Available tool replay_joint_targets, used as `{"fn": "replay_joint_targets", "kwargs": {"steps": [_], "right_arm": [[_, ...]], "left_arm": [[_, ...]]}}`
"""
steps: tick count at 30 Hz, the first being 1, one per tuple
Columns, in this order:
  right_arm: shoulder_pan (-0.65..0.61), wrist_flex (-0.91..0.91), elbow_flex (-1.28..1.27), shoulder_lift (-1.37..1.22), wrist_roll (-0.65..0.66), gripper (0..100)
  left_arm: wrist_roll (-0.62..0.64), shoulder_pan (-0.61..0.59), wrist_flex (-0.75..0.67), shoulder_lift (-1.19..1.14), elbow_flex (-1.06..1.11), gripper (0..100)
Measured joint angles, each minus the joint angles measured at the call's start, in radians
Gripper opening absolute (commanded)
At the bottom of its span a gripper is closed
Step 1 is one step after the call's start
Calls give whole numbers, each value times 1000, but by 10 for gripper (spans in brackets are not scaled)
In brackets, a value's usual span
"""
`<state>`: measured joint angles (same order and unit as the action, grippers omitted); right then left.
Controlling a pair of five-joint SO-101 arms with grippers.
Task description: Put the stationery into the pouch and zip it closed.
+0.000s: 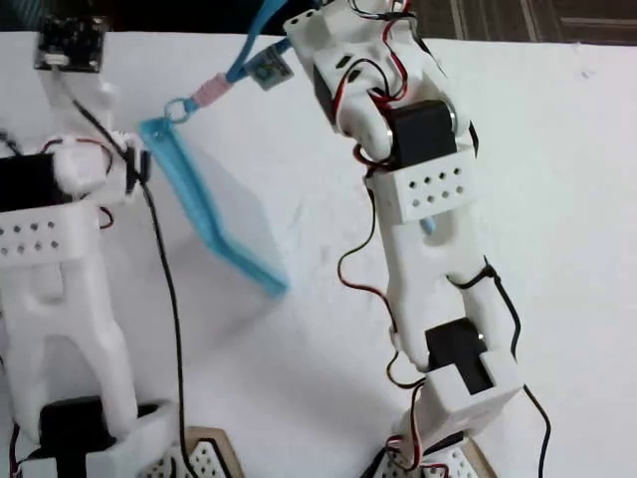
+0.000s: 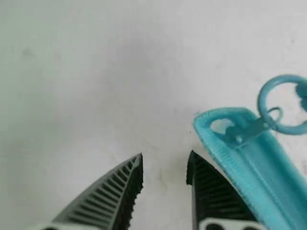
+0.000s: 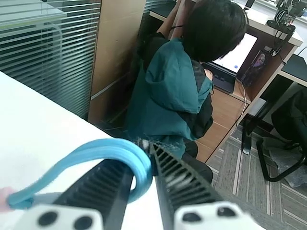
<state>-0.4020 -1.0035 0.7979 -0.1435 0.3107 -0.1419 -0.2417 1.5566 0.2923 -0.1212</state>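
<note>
Pouch, likely soft, light and floppy, hangs above the desk just beside the part-open, empty left fingers; right fingers pinch its strap, probably a surer hold than the limp body.

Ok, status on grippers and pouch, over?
Left gripper open beside flat light-blue zip pouch. Right gripper shut on its blue looped strap. Nothing in the way.

A white table is spreading below. Slatted blinds are hanging beside a wooden panel. A lit screen is glowing on a desk near a black chair.
</note>
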Motion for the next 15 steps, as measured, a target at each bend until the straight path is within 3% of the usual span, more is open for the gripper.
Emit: {"fn": "replay_joint_targets", "kwargs": {"steps": [5,10,15], "right_arm": [[8,0,0,0,0,17],[20,0,0,0,0,17],[17,0,0,0,0,17]], "left_arm": [[0,-2,51,2,-49,173],[21,0,157,3,-298,173],[44,0,114,0,-388,173]]}}
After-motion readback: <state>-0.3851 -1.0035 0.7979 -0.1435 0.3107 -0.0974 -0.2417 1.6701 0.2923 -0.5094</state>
